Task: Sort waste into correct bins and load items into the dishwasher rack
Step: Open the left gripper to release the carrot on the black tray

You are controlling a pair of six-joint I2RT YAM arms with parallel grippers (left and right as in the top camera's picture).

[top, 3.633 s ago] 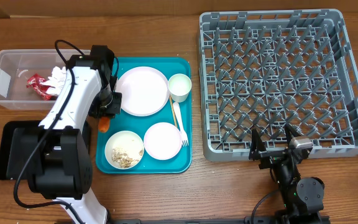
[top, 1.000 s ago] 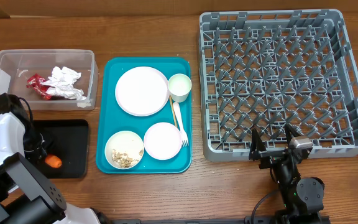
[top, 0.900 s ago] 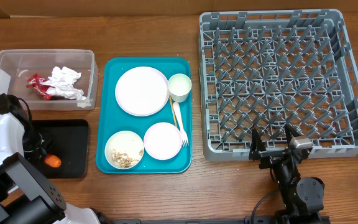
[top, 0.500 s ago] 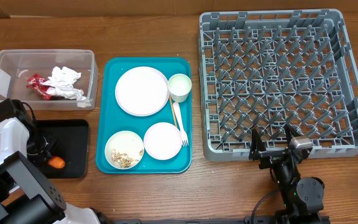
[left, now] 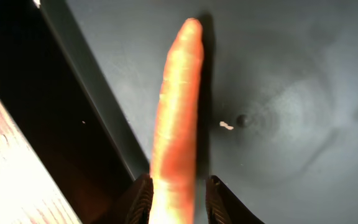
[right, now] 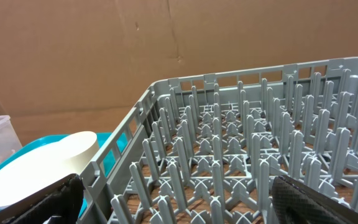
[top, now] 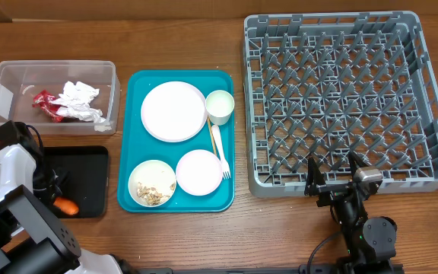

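The orange carrot [left: 179, 106] lies loose between the left pincer's fingers in the black tray [top: 90, 171], evidently the food-waste bin. The right pincer [top: 331, 180] stands wide open, idle beside the dishwasher rack [top: 429, 91].

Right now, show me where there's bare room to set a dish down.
The rack holds nothing. Bare table lies in front of the teal tray and beyond it. Crowded: the teal tray, full of dishes, with only a narrow strip between it and the rack.
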